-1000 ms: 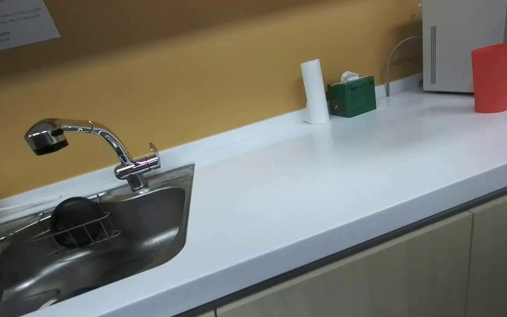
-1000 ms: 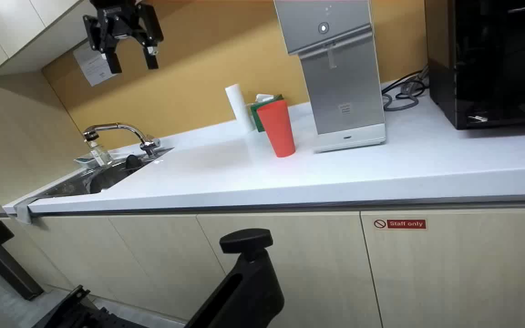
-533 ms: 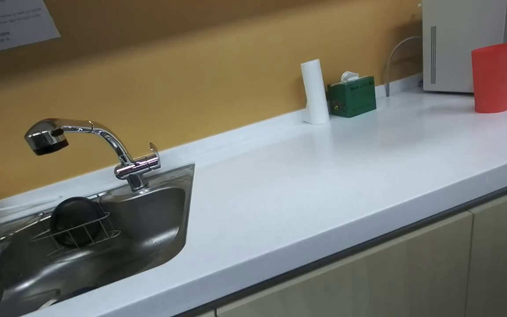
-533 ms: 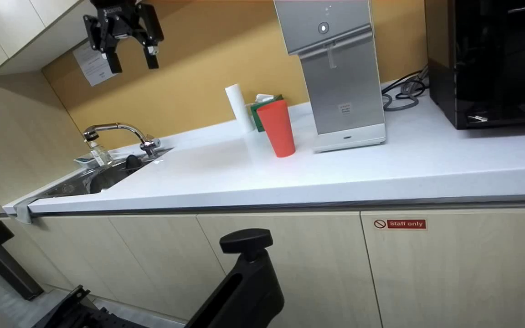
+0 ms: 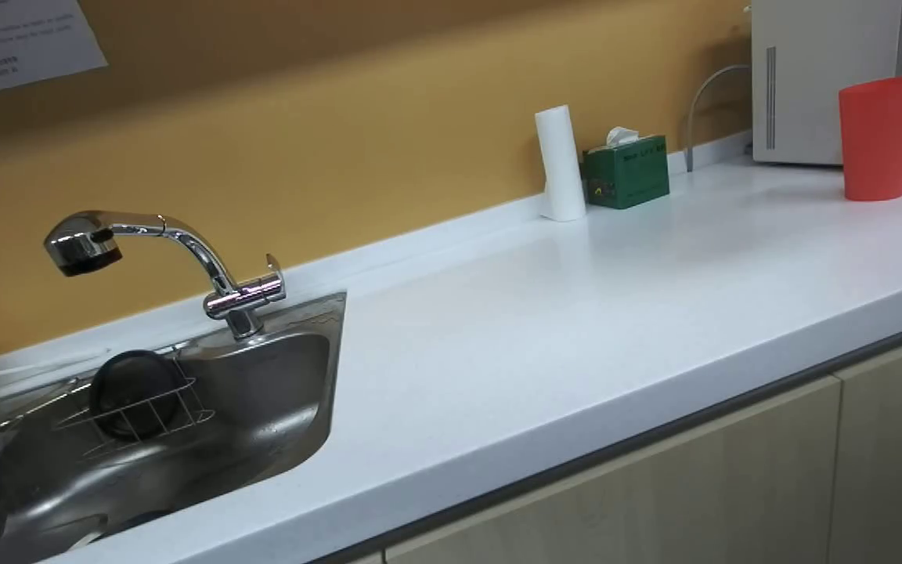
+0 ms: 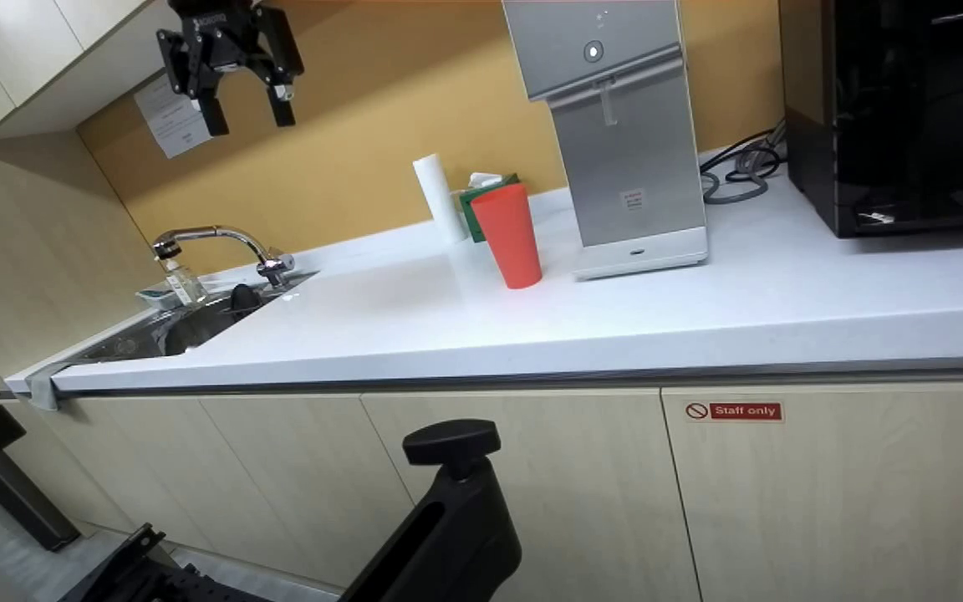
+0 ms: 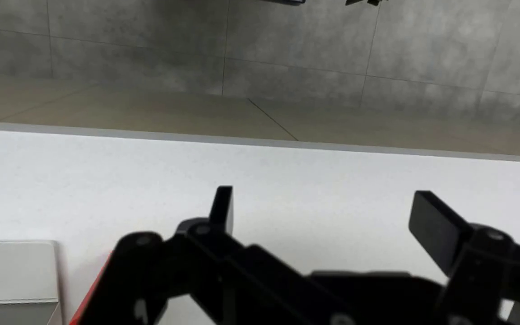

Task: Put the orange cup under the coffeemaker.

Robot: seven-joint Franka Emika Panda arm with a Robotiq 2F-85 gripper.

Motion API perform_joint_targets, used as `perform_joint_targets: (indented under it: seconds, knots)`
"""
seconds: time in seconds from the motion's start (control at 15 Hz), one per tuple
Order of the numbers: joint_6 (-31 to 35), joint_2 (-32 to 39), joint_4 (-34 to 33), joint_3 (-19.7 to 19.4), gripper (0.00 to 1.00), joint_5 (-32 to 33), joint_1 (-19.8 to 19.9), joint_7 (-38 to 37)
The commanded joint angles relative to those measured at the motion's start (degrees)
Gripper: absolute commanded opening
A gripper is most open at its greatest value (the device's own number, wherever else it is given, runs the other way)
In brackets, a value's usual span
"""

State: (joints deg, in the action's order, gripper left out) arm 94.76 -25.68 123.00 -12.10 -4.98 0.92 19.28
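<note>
On the left in an exterior view, well above the white counter [image 6: 381, 318], the gripper [image 6: 250, 124] hangs with its fingers [image 6: 282, 109] pointing down and its jaws spread wide. In the wrist view the pale surface of the counter shows through the gap between them. The orange cup [image 6: 509, 238] stands upright on the counter, to the gripper's right in that exterior view and well apart from it, just left of the coffeemaker [image 6: 632, 159]; a strip of counter shows between cup and machine. On the left side of the wrist view, a red sliver of the cup shows, partly covered by the gripper. Farther back, near the far wall [image 5: 326, 133], a white cylinder [image 5: 561, 164] stands just left of a green tissue box [image 5: 628, 174]; whether they touch I cannot tell. In both exterior views the sink [image 5: 259, 384] lies at the left, a faucet [image 5: 199, 249] reaching over it. On the right, past a tangle of cables [image 6: 754, 160], sits a black boxy appliance [image 6: 916, 125]
</note>
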Motion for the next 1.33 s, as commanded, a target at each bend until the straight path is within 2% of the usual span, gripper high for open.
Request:
perform_joint_targets:
  seconds: [0.0, 0.33, 0.67, 0.73, 0.8, 0.93, 1.13, 1.27]
  knots:
    - [6.5, 1.6, 2.0, 1.7, 1.00, 3.0, 2.1, -1.7]
    - [24.5, 5.7, 7.4, 3.1, 1.00, 8.8, 3.7, -3.0]
    - [49.3, 8.5, 15.3, 5.4, 1.00, 18.3, 6.1, -9.3]
    - [50.6, 9.3, 15.9, 5.6, 1.00, 19.5, 6.7, -10.8]
    - [46.8, 9.5, 13.9, 4.6, 1.00, 16.5, 5.3, -6.9]
    - [49.8, 10.1, 15.4, 5.0, 1.00, 17.9, 6.0, -8.2]
    - [50.2, 10.0, 15.6, 5.1, 1.00, 18.2, 6.2, -8.3]
    - [56.7, 11.3, 16.4, 6.9, 1.00, 21.4, 8.8, -18.4]
